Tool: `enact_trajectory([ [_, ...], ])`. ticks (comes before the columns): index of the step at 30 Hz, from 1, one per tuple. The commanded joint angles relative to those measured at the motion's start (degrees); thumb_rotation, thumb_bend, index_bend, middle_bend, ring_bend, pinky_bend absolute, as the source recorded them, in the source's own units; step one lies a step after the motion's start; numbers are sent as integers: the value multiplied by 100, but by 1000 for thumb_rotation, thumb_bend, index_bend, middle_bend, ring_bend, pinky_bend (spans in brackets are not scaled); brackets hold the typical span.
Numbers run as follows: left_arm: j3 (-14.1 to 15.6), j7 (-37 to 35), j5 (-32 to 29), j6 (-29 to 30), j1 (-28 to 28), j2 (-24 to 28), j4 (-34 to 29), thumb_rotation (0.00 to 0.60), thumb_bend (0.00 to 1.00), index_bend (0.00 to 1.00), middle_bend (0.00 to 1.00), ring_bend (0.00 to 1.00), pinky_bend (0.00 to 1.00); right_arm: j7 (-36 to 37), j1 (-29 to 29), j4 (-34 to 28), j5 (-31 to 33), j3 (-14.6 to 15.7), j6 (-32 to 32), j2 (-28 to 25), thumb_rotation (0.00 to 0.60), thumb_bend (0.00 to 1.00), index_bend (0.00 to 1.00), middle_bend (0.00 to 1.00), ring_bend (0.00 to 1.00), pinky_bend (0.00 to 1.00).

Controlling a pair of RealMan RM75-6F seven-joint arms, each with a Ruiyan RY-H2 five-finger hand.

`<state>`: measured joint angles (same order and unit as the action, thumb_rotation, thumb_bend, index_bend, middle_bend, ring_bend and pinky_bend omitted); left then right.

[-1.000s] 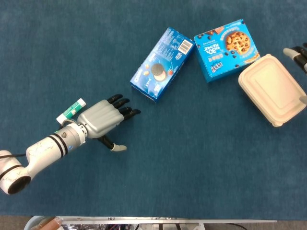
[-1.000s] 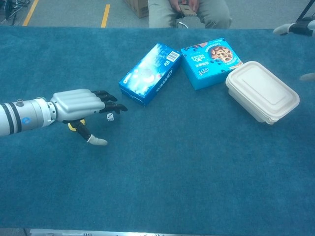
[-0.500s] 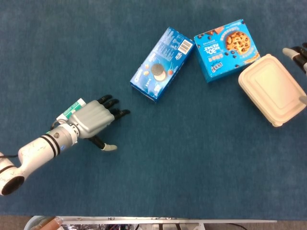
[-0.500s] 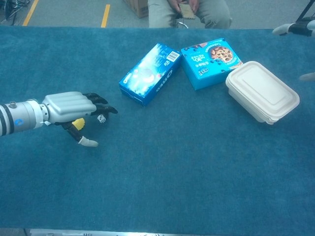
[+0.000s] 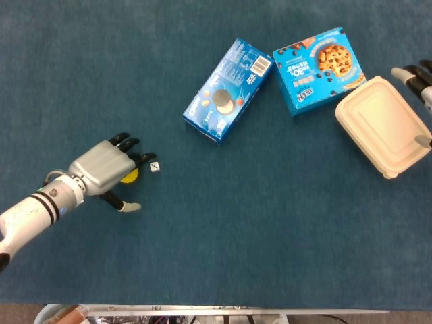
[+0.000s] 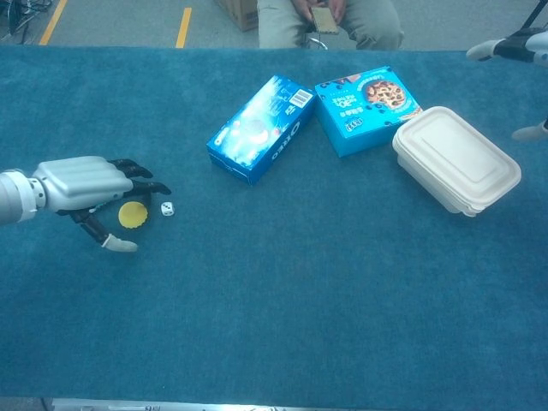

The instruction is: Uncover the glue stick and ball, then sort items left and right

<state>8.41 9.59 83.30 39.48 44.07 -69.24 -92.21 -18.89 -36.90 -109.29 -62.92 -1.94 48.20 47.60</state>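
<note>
Chest view, left of frame: the left hand (image 6: 81,181) is down at the table with spread, empty fingers (image 6: 137,175) around the yellow disc (image 6: 134,214); it should move slowly, avoiding the die (image 6: 167,209).

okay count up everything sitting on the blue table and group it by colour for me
Blue: 2, the Oreo box and the cookie box
Beige: 1, the lidded container
Yellow: 1, the small disc
White: 1, the die
Green and white: 1, the glue stick under the left hand
Total: 6
</note>
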Motion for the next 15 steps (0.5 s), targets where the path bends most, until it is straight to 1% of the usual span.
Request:
enact_trajectory([
  [1, -44, -25, 41, 168, -59, 99, -137, 239, 168, 281, 254, 0, 27, -9, 10, -30, 1, -9, 21, -16, 600, 143, 0, 137, 59, 161],
  [4, -111, -126, 188, 370, -92, 179, -314, 240, 168, 281, 255, 0, 27, -16, 23, -47, 2, -10, 31, -30, 600, 143, 0, 138, 59, 161],
  [8, -111, -319, 354, 362, -67, 164, -468, 237, 168, 280, 254, 0, 27, -6, 41, -34, 2, -3, 23, -25, 600, 143, 0, 138, 59, 161],
  [15, -109, -444, 475, 253, -28, -91, -359, 234, 168, 277, 247, 0, 27, 55, 88, 25, -11, 4, 15, -41, 600, 143, 0, 138, 59, 161],
])
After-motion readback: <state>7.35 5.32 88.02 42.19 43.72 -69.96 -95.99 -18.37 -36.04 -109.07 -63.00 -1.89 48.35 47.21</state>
